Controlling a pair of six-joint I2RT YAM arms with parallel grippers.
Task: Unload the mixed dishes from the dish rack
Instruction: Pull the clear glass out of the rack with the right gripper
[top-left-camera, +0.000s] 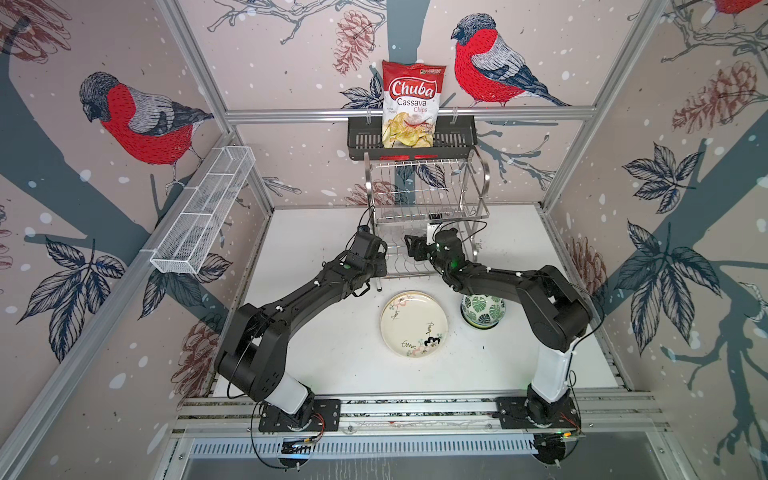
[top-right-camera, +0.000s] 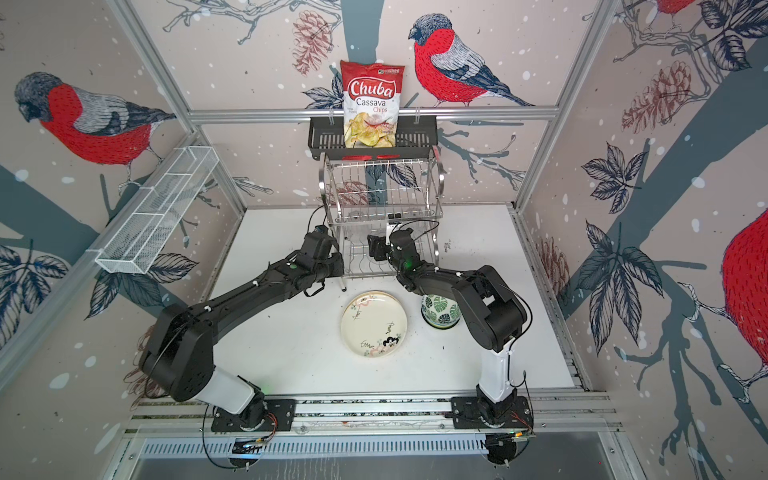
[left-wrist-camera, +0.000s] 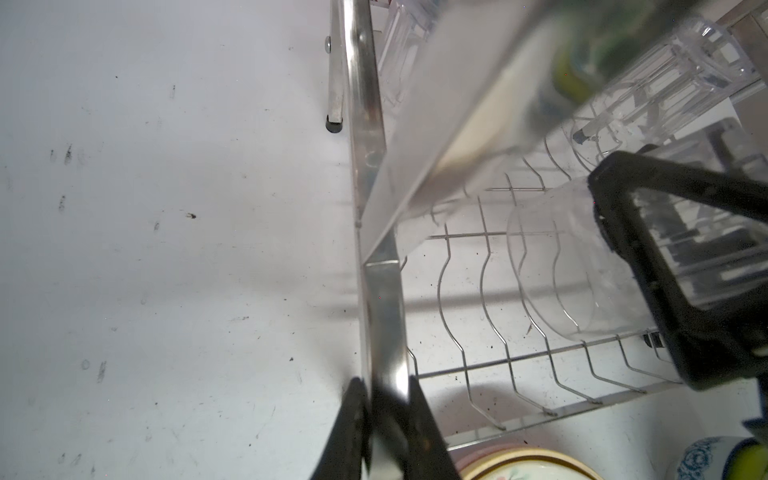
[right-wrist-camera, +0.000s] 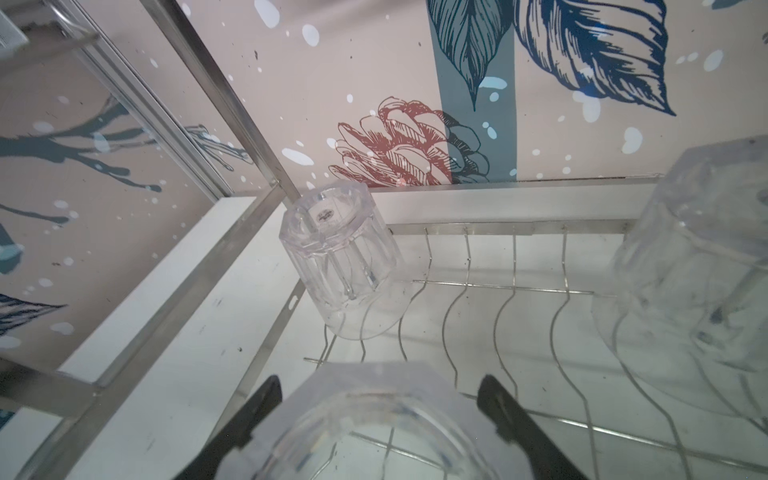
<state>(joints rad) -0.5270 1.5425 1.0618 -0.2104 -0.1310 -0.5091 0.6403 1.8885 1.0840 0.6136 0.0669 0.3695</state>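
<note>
My left hand (left-wrist-camera: 384, 395) is shut tight on the shiny side strip of the dish rack (top-left-camera: 432, 216). My right hand (right-wrist-camera: 378, 380) is inside the bottom shelf, with one finger on each side of a clear glass (right-wrist-camera: 374, 428). The fingers are right beside it, but I cannot tell if they squeeze it yet. A second glass (right-wrist-camera: 340, 266) leans bottom-up on the same wires, and a third glass (right-wrist-camera: 698, 270) sits there too.

The rack is at 12 o'clock on the tabletop (top-left-camera: 332, 353). The plates (top-left-camera: 413, 324) are stacked at 6 o'clock from it, and the bowls (top-left-camera: 482, 309) sit at 3 o'clock from the plates. I think only the glasses are left.

Glass is smooth, so a weak squeeze could let it slip and drop on the wires. The top shelf is low over my hand, and if I lift too high the glass bangs it. The rim could catch on a wavy wire and tug the rack. If my left hand lets go then, the rack slides. My right arm hangs over the bowls, so a low swing could knock them.

At 12 o'clock from the rack, a chips bag (top-left-camera: 409, 104) stands in a black basket (top-left-camera: 361, 143). It says "Chuba Cassava Chips". The sticker (right-wrist-camera: 325, 215) on the second glass is too small to read.
</note>
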